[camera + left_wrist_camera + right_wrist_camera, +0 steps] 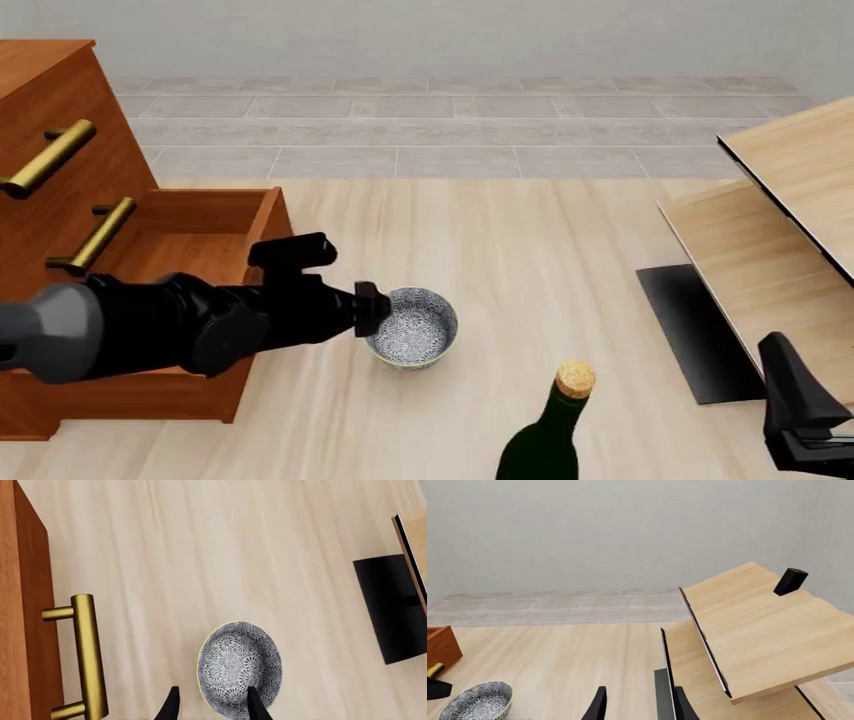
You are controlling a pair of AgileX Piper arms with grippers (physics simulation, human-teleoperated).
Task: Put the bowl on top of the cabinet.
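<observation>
over the bowl (412,327), left end effector (212,705) pointing down

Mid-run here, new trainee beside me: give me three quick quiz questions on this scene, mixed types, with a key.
1. True or false: the bowl already sits on top of the cabinet.
2. Which gripper is at the bowl? A) left gripper B) right gripper
3. Fill in: the bottle is stopped with a ____.

Key: 1 false, it is on the table; 2 A; 3 cork.
</observation>
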